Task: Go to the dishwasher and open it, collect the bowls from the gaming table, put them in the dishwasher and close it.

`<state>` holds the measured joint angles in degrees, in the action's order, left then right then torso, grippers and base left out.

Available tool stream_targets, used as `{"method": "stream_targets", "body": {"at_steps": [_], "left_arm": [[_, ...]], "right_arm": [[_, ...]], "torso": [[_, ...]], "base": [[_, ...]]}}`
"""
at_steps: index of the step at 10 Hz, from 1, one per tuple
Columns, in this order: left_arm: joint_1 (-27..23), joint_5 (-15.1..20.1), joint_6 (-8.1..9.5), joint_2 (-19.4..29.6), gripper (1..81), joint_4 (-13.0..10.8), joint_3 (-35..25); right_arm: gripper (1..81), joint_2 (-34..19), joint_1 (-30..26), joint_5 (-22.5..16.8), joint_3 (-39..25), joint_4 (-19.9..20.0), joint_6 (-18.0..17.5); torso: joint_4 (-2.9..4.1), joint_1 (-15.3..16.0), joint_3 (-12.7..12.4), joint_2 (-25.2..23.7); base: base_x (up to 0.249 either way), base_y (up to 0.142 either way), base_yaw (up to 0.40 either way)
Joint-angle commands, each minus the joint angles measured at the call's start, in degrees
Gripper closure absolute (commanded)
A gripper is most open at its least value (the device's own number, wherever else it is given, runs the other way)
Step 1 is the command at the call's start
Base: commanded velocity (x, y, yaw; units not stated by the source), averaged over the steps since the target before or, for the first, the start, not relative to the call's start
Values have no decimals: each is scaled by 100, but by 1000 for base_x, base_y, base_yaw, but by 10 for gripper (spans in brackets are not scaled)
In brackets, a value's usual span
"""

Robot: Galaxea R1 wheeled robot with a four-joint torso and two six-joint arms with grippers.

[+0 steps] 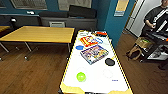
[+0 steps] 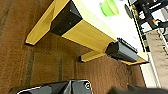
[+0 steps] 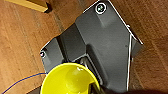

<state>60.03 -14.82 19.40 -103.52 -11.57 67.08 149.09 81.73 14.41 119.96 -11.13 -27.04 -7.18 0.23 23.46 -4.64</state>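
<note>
Two bowls in sight. One lime-green bowl (image 1: 81,76) sits on the white top of the gaming table (image 1: 113,83) at its near end, up and ahead of the left gripper (image 2: 125,90), which hangs low over the floor just off that end. I cannot tell whether that gripper is open or closed.

The second bowl (image 3: 68,80) is at the right gripper (image 3: 93,87), with a dark finger on its rim. It looks gripped and hangs above the wooden floor (image 3: 22,50), clear of the table.

- Beyond the tabletop bowl, further from both grippers: a dark grey disc (image 1: 109,61), a large board game box (image 1: 94,53), a blue disc (image 1: 79,47), and a red-and-yellow box (image 1: 88,40). These crowd the middle and far end.
- The tabletop has a yellow rim. A dark slotted block (image 2: 122,50) is set under the near end, close to the left gripper.
- A yellow wooden table (image 1: 40,33) stands off to the left side, with open floor between it and the gaming table.
- On the right side, past a strip of floor, are a cart (image 1: 155,47) and a person (image 1: 156,17).
</note>
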Motion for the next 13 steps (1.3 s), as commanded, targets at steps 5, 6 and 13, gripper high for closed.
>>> {"method": "stream_targets", "body": {"at_steps": [5,6,13], "left_arm": [[-2842,2590,1838,-151,10,357,-135],[-2930,2512,2040,-248,10,357,-29],[-3158,1482,3044,-1258,10,269,1210]], "right_arm": [[811,598,-108,-588,748,-197,6],[811,615,-116,-606,756,-197,-3],[811,686,-169,-615,756,-188,-21]], "torso": [[0,2,2,0],[0,2,2,0],[0,2,2,0]], "base": [[0,0,0],[0,0,0],[0,0,0]]}}
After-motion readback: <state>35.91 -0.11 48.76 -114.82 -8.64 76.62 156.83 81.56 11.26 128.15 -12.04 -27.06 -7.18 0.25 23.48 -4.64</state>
